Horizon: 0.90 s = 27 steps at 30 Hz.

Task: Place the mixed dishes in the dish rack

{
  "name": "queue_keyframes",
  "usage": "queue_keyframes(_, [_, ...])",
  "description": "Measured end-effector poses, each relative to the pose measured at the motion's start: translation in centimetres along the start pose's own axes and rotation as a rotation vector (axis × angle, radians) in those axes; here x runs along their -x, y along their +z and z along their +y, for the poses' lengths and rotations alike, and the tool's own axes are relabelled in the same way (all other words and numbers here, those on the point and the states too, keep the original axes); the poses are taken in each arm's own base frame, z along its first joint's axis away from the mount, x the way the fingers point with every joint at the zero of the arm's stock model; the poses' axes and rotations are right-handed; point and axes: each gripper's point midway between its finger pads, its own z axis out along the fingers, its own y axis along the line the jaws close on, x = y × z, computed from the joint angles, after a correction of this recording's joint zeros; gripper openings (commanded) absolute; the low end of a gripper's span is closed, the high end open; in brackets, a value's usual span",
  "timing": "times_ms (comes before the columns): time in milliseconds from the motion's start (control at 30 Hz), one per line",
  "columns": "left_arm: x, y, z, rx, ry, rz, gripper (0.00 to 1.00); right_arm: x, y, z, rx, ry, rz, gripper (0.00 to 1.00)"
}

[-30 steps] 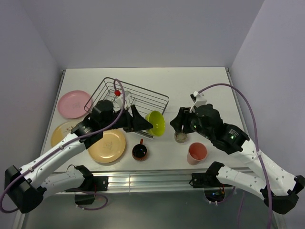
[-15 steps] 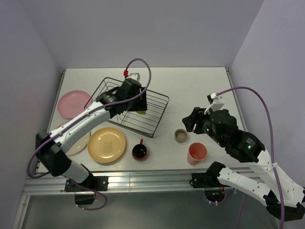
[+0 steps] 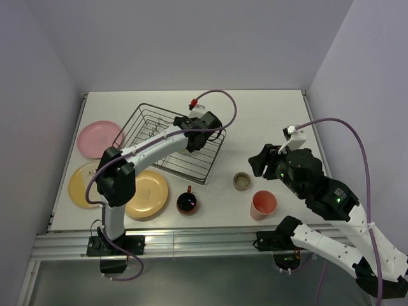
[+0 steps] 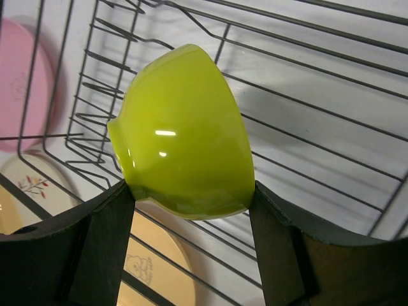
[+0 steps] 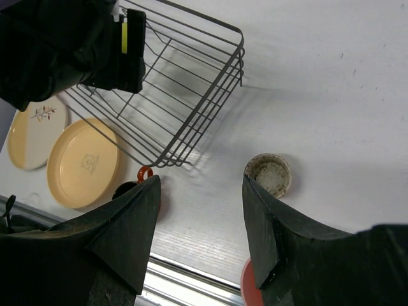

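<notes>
White table [image 3: 268, 115] — lime-green bowl [image 4: 185, 137] clamped in left gripper [image 4: 189, 191] (jaws wide) over dish rack [image 3: 191, 162].

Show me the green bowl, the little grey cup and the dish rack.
lime-green bowl [image 4: 185, 134], left wrist view, glossy outer side.
grey-beige cup [image 5: 268, 174], right wrist view, inside bottom.
dish rack [image 3: 191, 164], top external view, bare wire floor.

Lime-green bowl [image 4: 185, 140], silver dish rack [image 3: 185, 167], pink plate [image 3: 95, 137], cream plate [image 3: 78, 185] with a red sprig, tan-orange plate [image 3: 150, 191], red mug [image 3: 187, 201], grey-beige cup [image 3: 242, 182], salmon-pink tumbler [image 3: 264, 204], white table [image 3: 268, 115].
</notes>
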Motion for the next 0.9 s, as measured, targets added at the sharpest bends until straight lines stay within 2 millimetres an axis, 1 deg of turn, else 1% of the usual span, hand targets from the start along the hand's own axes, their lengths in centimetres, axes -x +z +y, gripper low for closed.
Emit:
queue_keyframes(100, [0.3, 0.7, -0.1, 0.042, 0.027, -0.009, 0.00, -0.1, 0.0, -0.2, -0.005, -0.002, 0.000, 0.61])
queue_keyframes(200, [0.0, 1.1, -0.1, 0.062, 0.056, -0.006, 0.00, -0.3, 0.0, -0.6, -0.016, -0.002, 0.003, 0.62])
queue_keyframes(333, [-0.1, 1.1, -0.5, 0.060, 0.083, -0.007, 0.00, -0.3, 0.1, -0.9, -0.030, 0.000, 0.001, 0.62])
queue_keyframes(500, [0.2, 1.3, -1.7, 0.052, 0.107, -0.014, 0.00, -0.3, 0.1, -1.1, -0.032, 0.001, 0.001, 0.62])
queue_keyframes(700, [-0.5, 1.6, -2.6, 0.049, 0.144, -0.003, 0.00, -0.7, 0.3, -1.3, -0.037, 0.000, 0.012, 0.62])
queue_keyframes(900, [-0.8, 1.1, -3.5, 0.022, 0.179, -0.006, 0.00, -0.9, 0.4, -1.5, -0.044, -0.001, 0.016, 0.62])
